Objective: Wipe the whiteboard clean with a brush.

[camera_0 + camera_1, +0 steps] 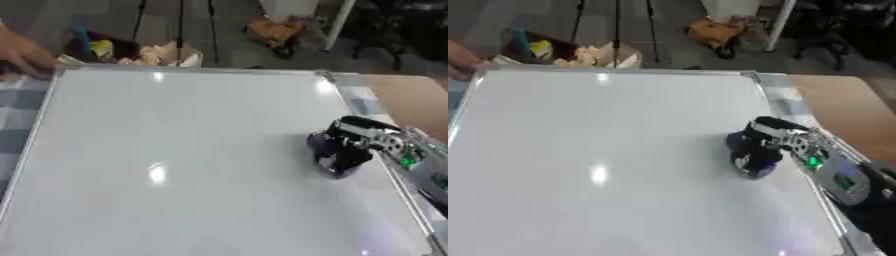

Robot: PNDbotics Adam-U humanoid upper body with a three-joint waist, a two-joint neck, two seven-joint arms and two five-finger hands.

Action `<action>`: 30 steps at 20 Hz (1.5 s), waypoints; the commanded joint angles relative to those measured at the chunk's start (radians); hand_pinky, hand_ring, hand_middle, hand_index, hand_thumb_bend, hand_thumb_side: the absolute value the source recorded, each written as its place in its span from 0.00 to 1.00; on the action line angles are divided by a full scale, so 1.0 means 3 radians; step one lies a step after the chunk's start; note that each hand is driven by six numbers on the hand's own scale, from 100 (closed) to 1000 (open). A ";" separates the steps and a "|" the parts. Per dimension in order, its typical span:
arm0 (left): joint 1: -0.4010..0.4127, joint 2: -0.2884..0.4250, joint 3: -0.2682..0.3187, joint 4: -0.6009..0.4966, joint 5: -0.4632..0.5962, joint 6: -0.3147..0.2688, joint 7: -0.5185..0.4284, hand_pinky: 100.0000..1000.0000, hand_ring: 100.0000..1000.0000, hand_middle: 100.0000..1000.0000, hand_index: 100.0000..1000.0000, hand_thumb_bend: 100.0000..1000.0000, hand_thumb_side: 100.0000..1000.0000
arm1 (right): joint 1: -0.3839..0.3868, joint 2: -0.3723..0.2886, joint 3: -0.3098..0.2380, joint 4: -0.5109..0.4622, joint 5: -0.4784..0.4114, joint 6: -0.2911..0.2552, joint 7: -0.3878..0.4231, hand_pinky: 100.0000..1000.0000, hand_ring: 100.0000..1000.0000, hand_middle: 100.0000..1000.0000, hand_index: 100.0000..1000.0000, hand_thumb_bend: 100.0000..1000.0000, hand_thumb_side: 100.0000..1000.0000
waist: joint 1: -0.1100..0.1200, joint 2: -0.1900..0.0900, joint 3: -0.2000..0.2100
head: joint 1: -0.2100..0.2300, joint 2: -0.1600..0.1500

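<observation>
Right hand (363,137), entering from the right edge of both views, with fingers curled round a dark, purplish brush (337,157). The brush is pressed against the whiteboard (175,150) near its right border, roughly at mid-height; the hand's black and silver body lies above and to the right of it, and a small green light shows on the forearm (833,172) behind. The left hand appears in neither view.

The whiteboard fills most of each view, lying flat on the surface (411,97) with a thin metal frame; its face reads white, with bright reflections of overhead light at upper centre and left of centre. No marks can be made out on it. A checked cloth (17,115) shows beyond the board's left edge, and bare brown surface beyond its upper right corner.

At the upper left corner a person's hand (22,55) rests on the frame. Behind the far edge stands a bin (562,52) holding crumpled paper and coloured items.
</observation>
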 commanded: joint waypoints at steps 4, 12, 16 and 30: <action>-0.0037 0.0024 -0.0006 -0.0059 0.0002 0.0013 0.0002 0.29 0.68 0.55 0.42 0.01 0.93 | 0.0010 0.0043 0.0125 -0.0172 -0.0332 -0.0080 0.0081 0.43 0.53 0.18 0.28 0.00 0.11 | 0.0015 -0.0057 0.0020 | -0.0003 -0.0013; -0.0048 0.0026 -0.0009 -0.0059 0.0007 0.0023 0.0003 0.29 0.68 0.55 0.43 0.01 0.93 | 0.0082 0.0026 0.0190 -0.0583 -0.0139 -0.0088 -0.0130 0.43 0.53 0.16 0.28 0.00 0.13 | -0.0001 -0.0071 0.0021 | 0.0002 -0.0009; -0.0053 0.0026 -0.0013 -0.0059 0.0014 0.0028 0.0000 0.29 0.68 0.55 0.43 0.01 0.93 | 0.0122 0.0021 0.0244 -0.0795 -0.0027 -0.0071 -0.0167 0.43 0.52 0.16 0.28 0.00 0.14 | -0.0003 -0.0080 0.0019 | 0.0003 -0.0008; -0.0066 0.0012 -0.0013 -0.0059 0.0034 -0.0009 0.0083 0.30 0.67 0.55 0.43 0.01 0.92 | 0.0180 0.0090 0.0704 -0.1202 0.0623 -0.0440 -0.0110 0.46 0.53 0.16 0.28 0.00 0.18 | 0.0005 -0.0094 0.0046 | -0.0013 -0.0010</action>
